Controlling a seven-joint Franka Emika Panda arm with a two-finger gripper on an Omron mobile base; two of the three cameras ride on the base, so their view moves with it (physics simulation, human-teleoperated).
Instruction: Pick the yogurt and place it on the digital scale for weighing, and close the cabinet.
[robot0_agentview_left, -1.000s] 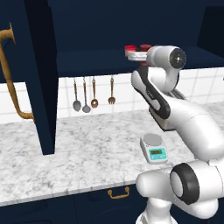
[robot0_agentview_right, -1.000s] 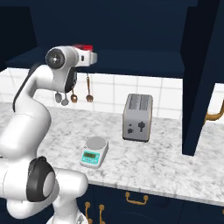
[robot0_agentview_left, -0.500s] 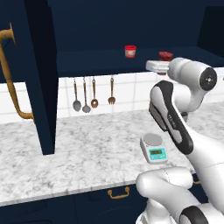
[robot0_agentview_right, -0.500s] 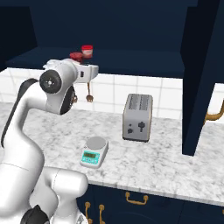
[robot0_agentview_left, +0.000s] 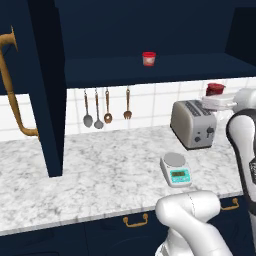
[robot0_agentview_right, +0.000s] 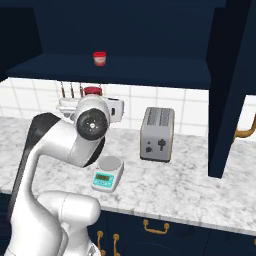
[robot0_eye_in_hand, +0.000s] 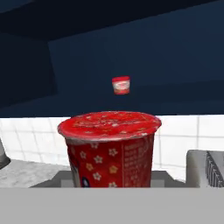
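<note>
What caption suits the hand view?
Dark-red tapered yogurt cup up close, small red-lidded white cup on the navy cabinet shelf behind.

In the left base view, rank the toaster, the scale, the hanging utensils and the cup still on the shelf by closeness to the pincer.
1. Toaster: just left of and below the pincer, which holds the yogurt.
2. Digital scale: lower, at the counter's front.
3. Shelf cup: up and left, in the cabinet.
4. Hanging utensils: farthest left, on the backsplash.

Scale and shelf cup are close to call.
</note>
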